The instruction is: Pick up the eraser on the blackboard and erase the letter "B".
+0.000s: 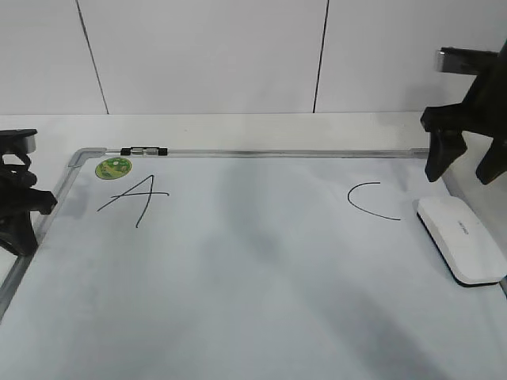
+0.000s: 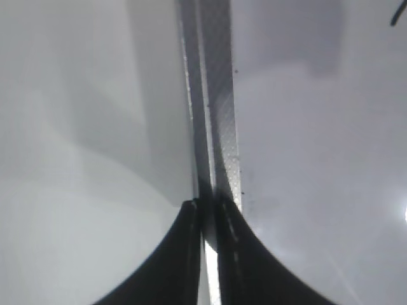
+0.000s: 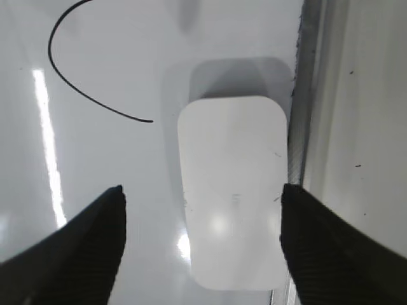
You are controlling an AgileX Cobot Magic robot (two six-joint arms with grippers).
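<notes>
The white eraser [image 1: 462, 238] lies flat on the blackboard [image 1: 238, 285] at its right edge, just right of the letter "C" [image 1: 371, 202]. My right gripper [image 1: 467, 162] hangs open above it, touching nothing. In the right wrist view the eraser [image 3: 232, 190] lies between and below the two spread fingers [image 3: 202, 197]. The letter "A" [image 1: 135, 198] is at the board's left. No letter "B" shows between "A" and "C"; the board there is bare. My left gripper [image 1: 20, 210] is shut and empty over the board's left frame [image 2: 216, 127].
A round green sticker [image 1: 113, 167] and a small black-and-silver clip [image 1: 144, 150] sit at the board's top left. The board's metal frame [image 3: 299, 127] runs right beside the eraser. A white wall stands behind the table.
</notes>
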